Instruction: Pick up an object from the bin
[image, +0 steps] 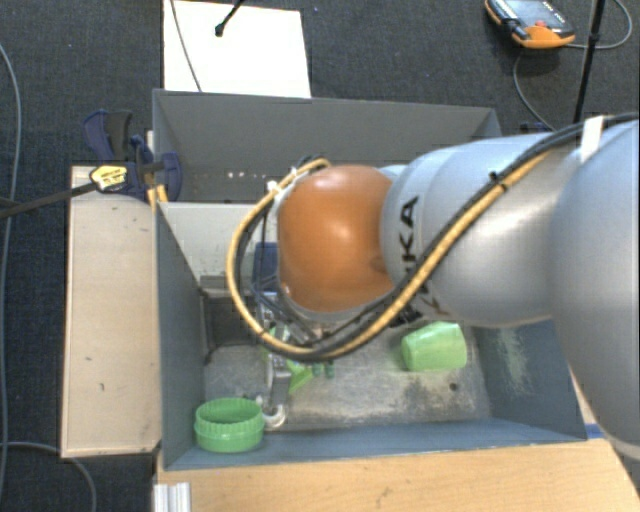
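My gripper (274, 400) reaches down under the orange wrist cover to the bin floor at the front left. Its tip stands just right of a round green ring-shaped lid (228, 424) that lies flat in the front left corner, and it looks close to or touching the lid's rim. A small green piece (308, 372) shows right beside the gripper's lower body; I cannot tell whether it is held. A light green block (435, 348) lies on the floor to the right, apart from the gripper.
The arm and its cover hide the middle of the bin. A blue thing (265, 266) peeks out at the cover's left edge. The bin's front wall is close below the gripper and its left wall stands beyond the lid.
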